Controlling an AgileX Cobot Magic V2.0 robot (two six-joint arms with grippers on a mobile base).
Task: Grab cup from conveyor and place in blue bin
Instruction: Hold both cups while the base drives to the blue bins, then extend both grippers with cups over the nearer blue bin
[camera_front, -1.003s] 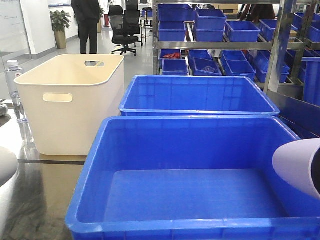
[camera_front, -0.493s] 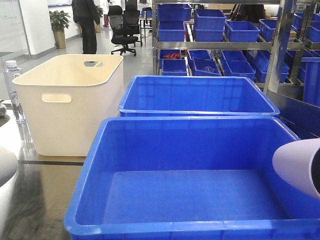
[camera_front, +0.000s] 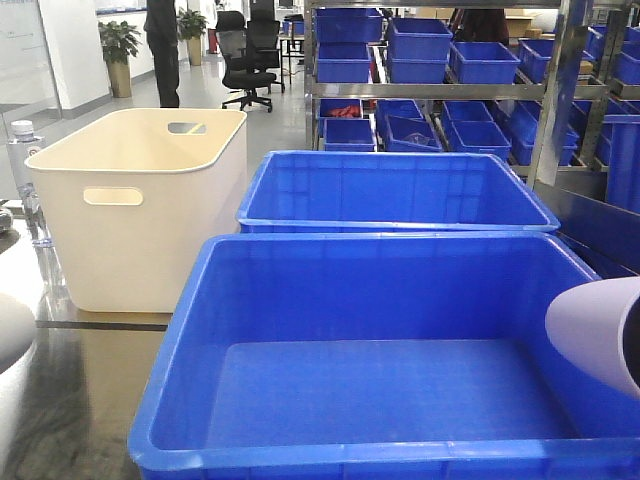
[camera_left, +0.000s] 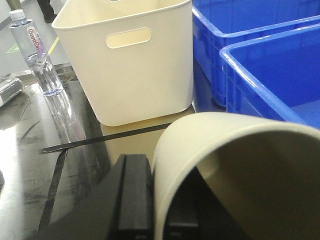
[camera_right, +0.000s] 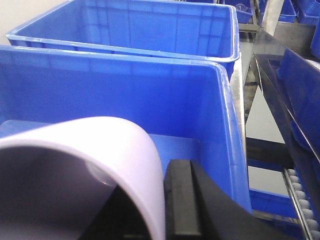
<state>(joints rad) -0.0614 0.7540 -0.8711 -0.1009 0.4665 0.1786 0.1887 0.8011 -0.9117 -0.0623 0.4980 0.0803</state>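
Two cups, two arms, neither cup in a bin. In the right wrist view, the right gripper holds a lilac cup by its wall. One black finger lies flat on the outside, and a dark shape inside the cup appears to be the other finger. The cup fills the lower left of that frame, above the inside of the near blue bin, close to its right wall. From the front view the same cup juts in at the right edge, lying on its side over that bin's right wall.

In the left wrist view, the left gripper grips a cream cup the same way, with a black finger outside its wall and a dark shape within. This cup takes up the lower right of the frame, above a glossy dark table, left of the bin's rim.

A second blue bin stands directly behind the first, and a cream-white tub with handle cutouts sits at centre left beside both. A water bottle stands at the far left edge. Shelves of small blue bins fill the upper right, and an office chair, a potted plant and a standing person occupy the upper left. Steel rollers show in the lower right corner of the right wrist view.
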